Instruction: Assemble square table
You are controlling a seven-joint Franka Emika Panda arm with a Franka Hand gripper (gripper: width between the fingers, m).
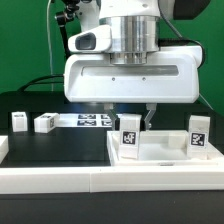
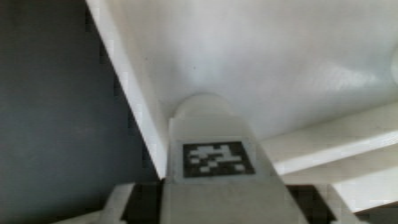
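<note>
The white square table top (image 1: pixel 160 158) lies at the front right of the black table, and in the wrist view its flat inside and raised rim (image 2: pixel 267 60) lie below the gripper. My gripper (image 1: pixel 137 124) is shut on a white tagged leg (image 1: pixel 129 137) and holds it upright over the top's near-left part. In the wrist view that leg (image 2: pixel 215 150) sits between the two fingers (image 2: pixel 146 203), tag facing the camera, with the gripper (image 2: pixel 217 198) closed on its sides. A second leg (image 1: pixel 197 135) stands at the top's right side. Two more legs (image 1: pixel 19 121) (image 1: pixel 45 123) lie on the exterior view's left.
The marker board (image 1: pixel 92 120) lies flat on the black table behind the held leg. A long white rail (image 1: pixel 90 186) runs along the front edge of the work surface. A green backdrop stands behind the arm.
</note>
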